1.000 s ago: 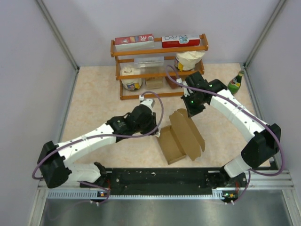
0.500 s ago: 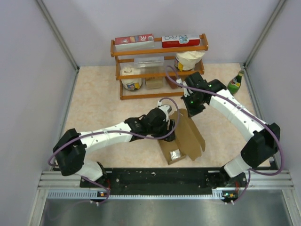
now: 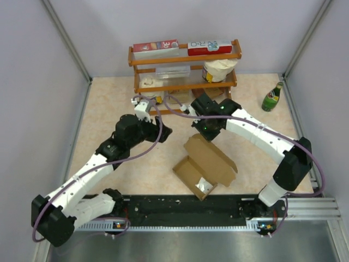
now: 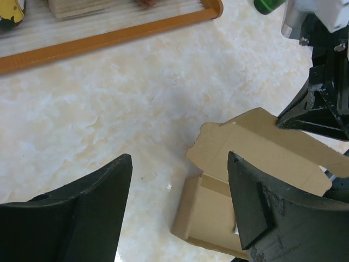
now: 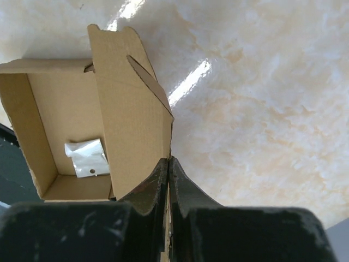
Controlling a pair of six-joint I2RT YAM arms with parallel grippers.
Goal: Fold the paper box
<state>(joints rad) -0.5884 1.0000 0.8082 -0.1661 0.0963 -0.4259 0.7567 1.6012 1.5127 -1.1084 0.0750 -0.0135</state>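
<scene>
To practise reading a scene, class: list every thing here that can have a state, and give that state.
paper box: open, lid lifted, not yet folded shut.
left hand: open, holding nothing.
right hand: shut on the edge of the paper box lid.
white packet: lying inside the paper box.
green bottle: standing upright.

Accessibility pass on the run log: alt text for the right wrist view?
The right gripper, shut, pinches the raised lid edge of the paper box. The box's open tray holds a small white packet, and the box rests on a pale marbled table.
</scene>
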